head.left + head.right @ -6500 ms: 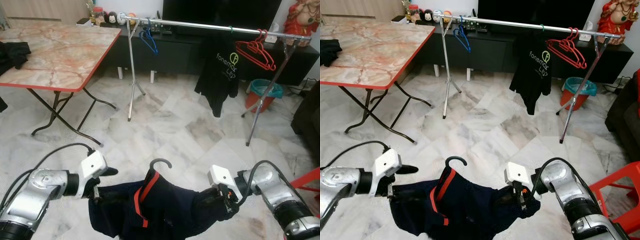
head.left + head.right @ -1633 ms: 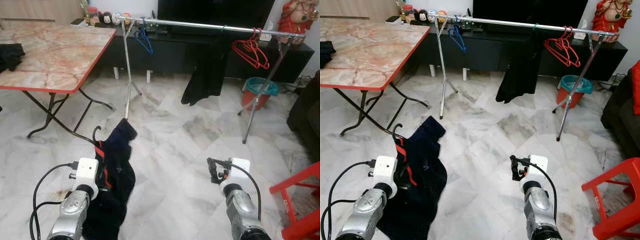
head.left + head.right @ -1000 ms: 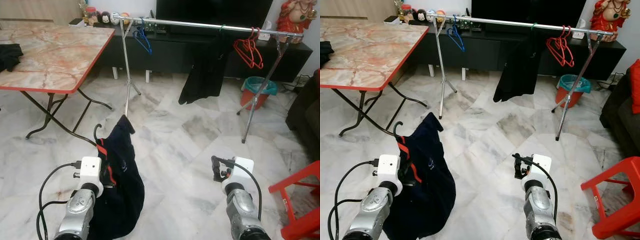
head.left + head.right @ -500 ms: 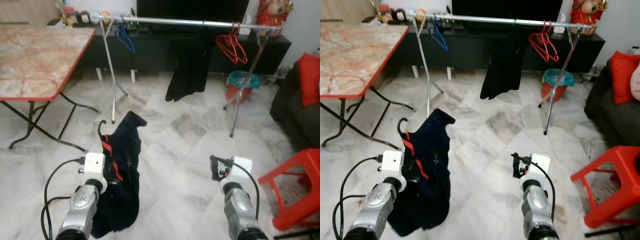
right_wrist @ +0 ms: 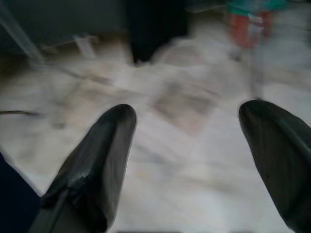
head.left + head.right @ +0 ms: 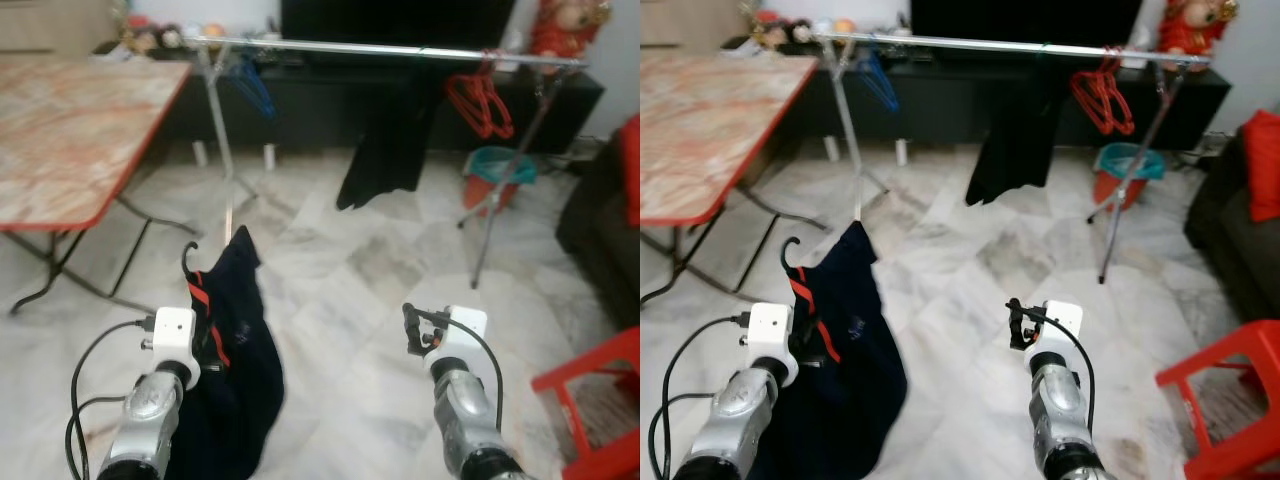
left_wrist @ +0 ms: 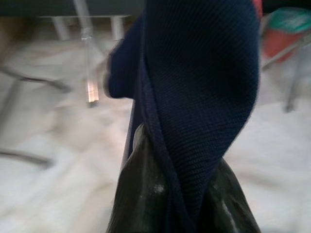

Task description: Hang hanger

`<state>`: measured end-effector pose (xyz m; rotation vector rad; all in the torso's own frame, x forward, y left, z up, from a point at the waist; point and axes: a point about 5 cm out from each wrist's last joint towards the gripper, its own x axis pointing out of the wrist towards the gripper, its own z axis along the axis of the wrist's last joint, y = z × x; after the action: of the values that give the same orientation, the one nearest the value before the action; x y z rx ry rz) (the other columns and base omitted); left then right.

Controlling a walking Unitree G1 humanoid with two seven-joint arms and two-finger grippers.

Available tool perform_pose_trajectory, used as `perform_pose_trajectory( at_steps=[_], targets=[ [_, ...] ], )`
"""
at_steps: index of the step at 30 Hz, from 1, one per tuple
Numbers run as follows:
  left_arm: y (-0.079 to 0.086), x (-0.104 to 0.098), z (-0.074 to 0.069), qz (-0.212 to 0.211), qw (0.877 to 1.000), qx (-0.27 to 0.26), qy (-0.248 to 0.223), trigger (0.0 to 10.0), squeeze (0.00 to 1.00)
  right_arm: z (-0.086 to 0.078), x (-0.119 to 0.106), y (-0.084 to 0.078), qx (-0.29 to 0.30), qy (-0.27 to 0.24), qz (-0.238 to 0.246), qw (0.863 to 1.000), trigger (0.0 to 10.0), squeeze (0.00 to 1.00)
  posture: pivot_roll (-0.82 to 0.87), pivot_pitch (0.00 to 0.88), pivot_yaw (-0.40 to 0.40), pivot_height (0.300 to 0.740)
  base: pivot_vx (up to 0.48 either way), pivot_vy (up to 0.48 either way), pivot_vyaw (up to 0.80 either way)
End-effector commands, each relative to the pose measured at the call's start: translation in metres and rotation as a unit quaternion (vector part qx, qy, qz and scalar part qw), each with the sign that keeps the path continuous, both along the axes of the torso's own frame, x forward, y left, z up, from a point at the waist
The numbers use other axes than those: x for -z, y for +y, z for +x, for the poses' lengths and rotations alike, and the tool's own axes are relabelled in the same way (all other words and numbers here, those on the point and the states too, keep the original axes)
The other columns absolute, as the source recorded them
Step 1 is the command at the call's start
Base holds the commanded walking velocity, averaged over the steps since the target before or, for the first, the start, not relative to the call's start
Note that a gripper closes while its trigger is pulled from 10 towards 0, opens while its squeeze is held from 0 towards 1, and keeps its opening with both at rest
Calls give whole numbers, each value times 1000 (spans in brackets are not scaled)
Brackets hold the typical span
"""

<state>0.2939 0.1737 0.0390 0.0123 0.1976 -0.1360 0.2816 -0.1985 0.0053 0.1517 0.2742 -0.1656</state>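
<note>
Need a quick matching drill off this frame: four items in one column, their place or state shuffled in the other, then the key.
Items:
1. navy garment
2. red hangers
3. right gripper
4. black shirt

Places or states:
A. open, holding nothing, above the marble floor
B. bunched near one end of the rail, beside the black shirt
C. on a black hanger, held up by the left gripper
D. hanging from the middle of the rail

Pairs: 1-C, 2-B, 3-A, 4-D
</note>
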Motion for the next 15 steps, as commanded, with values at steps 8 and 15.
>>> perform_pose_trajectory(
  at_steps=[8, 15],
  targets=[
    [16, -9, 2, 13, 1000, -16, -17, 10000, 0, 9, -7, 15, -17, -18, 11, 1000, 10000, 0, -9, 0, -29, 740, 480, 0, 0],
    [15, -9, 2, 11, 1000, -14, -17, 10000, 0, 10, -8, 16, -17, -20, 12, 1000, 10000, 0, -9, 0, -30, 740, 480, 0, 0]
  ],
)
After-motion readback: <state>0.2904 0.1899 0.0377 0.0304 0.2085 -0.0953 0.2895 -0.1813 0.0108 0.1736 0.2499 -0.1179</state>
